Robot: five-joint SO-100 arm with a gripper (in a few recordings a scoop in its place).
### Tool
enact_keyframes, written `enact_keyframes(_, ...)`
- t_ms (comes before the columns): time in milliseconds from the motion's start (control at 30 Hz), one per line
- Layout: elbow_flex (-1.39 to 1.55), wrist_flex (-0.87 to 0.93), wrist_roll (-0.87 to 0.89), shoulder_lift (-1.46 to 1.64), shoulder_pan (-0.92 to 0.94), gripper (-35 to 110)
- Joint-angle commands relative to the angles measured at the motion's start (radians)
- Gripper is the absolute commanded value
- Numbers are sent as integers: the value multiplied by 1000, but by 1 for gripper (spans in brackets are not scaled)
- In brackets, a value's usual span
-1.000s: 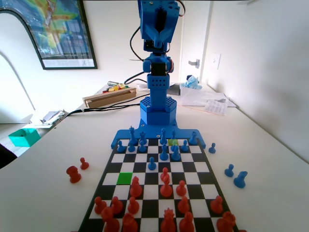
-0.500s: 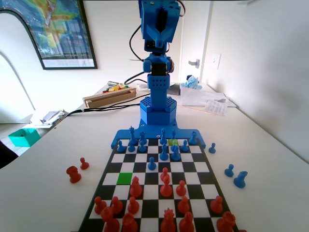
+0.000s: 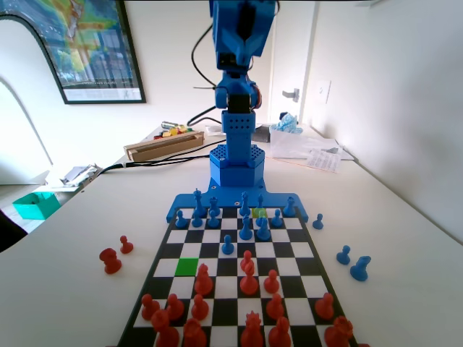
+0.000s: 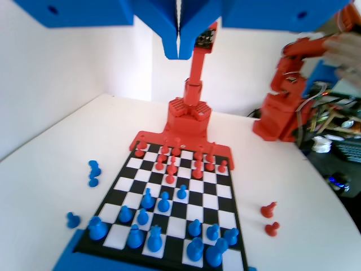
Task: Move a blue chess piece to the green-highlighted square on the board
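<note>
No writing on the framed poster point(image 3: 87, 47) on the wall can be read in the fixed view. In the wrist view the gripper point(image 4: 179, 48) hangs high above the board point(image 4: 223, 206), its jaws pressed together with nothing between them. The blue chess piece point(image 3: 228, 245) stands alone ahead of the other blue pieces, one row behind and to the right of the green-highlighted square point(image 3: 187, 267) in the fixed view. The nearest red pieces point(image 3: 249, 334) are cut off by the bottom edge. The tabletop point(image 3: 65, 289) carries a few stray pieces.

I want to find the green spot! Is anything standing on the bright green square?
No. The green-highlighted square is bare in the fixed view. A red piece stands one row nearer, diagonally to its right. The gripper hangs high, shut.
</note>
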Motion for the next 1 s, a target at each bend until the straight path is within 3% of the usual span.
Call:
enact_keyframes(0,-132,-2,28,-135,-18,1)
enact_keyframes(500,-299,-98,262,-741,32,1)
enact_keyframes(667,-285,-161,453,-853,37,1)
enact_keyframes(833,-178,-256,792,-862,14,1)
enact_keyframes(967,-103,-247,899,-857,-28,1)
